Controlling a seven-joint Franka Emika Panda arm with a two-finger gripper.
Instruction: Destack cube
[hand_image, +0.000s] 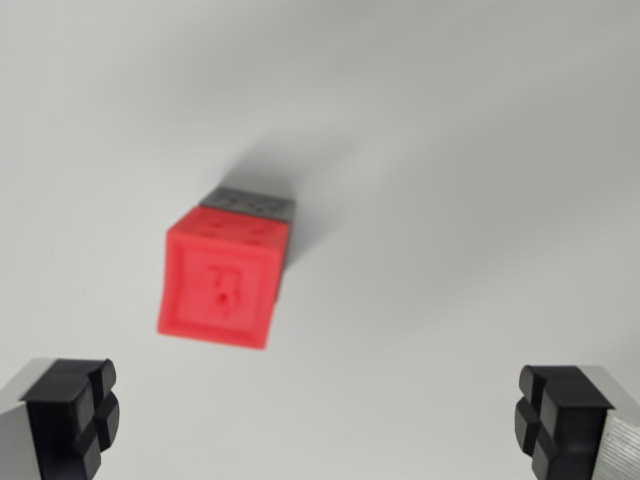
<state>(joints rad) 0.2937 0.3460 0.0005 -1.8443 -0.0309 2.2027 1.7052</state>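
Stack of two cubes observed on a plain white table, seen from the wrist camera looking down. Upper item: a red cube, with raised or recessed markings on its top face, too blurred to read. Lower item: a grey cube, mostly hidden beneath the red one; only a strip of it shows along the far edge and down the wrist view's right side. The red cube sits on the grey cube, in contact, and appears slightly rotated against the frame edges. A soft shadow falls behind the stack, toward the top of the view.

Claw: released, jaws spread wide apart, nothing between them. One black padded fingertip shows at the wrist view's lower left, the other at the lower right, each backed by a silver metal finger body. Both pads stand well clear of the stack, which lies between and beyond them, left of the view's centre. No contact between claw and either cube.
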